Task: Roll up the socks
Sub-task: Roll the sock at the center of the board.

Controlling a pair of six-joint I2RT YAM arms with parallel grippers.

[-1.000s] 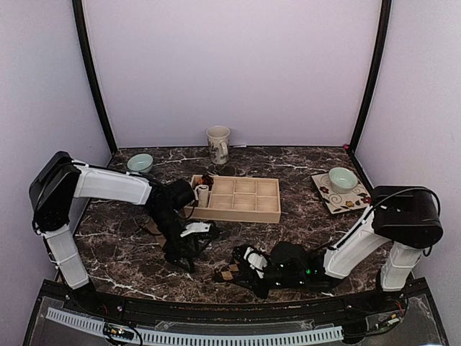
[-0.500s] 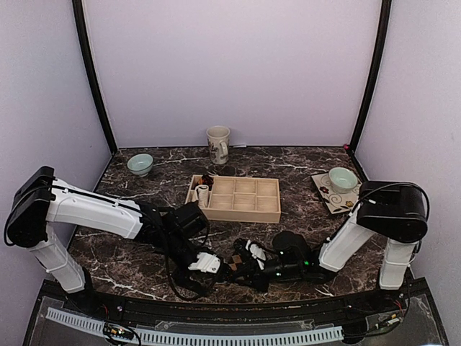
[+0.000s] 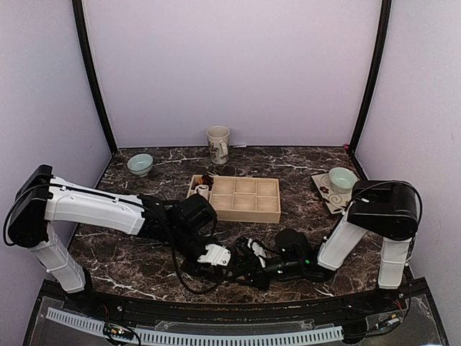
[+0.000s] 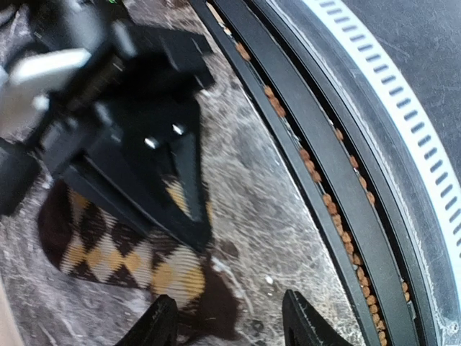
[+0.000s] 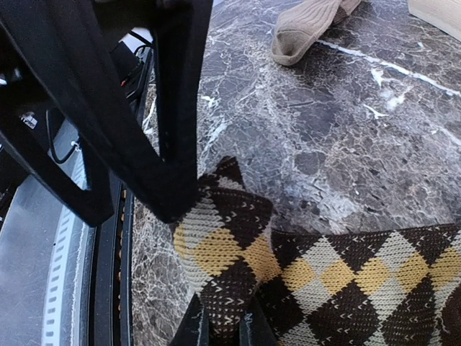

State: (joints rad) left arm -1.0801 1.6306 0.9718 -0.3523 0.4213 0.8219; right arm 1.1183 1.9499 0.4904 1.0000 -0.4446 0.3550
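Note:
The dark brown argyle sock [image 5: 238, 245] lies flat near the table's front edge. My right gripper [image 5: 227, 328] is shut on a raised fold of it. In the left wrist view the same sock [image 4: 122, 252] runs under the right gripper's black fingers [image 4: 180, 187]. My left gripper [image 4: 232, 326] is open, its tips straddling the sock's dark end [image 4: 216, 310]. The plain tan sock [image 5: 306, 25] lies flat farther back on the marble. In the top view both grippers meet at front centre, left gripper [image 3: 225, 262] and right gripper [image 3: 246, 259], and hide most of the argyle sock.
A wooden compartment tray [image 3: 241, 209] stands mid-table with small rolled bundles [image 3: 204, 190] in its left end. A mug [image 3: 218, 144] stands at the back, a teal bowl [image 3: 140, 163] back left, a bowl on a patterned plate [image 3: 353, 198] right. The black front rail [image 4: 324, 180] runs close by.
The left arm swung from beside the tray down to front centre, its jaws narrowing. The right gripper kept its grip on the argyle sock and turned slightly.

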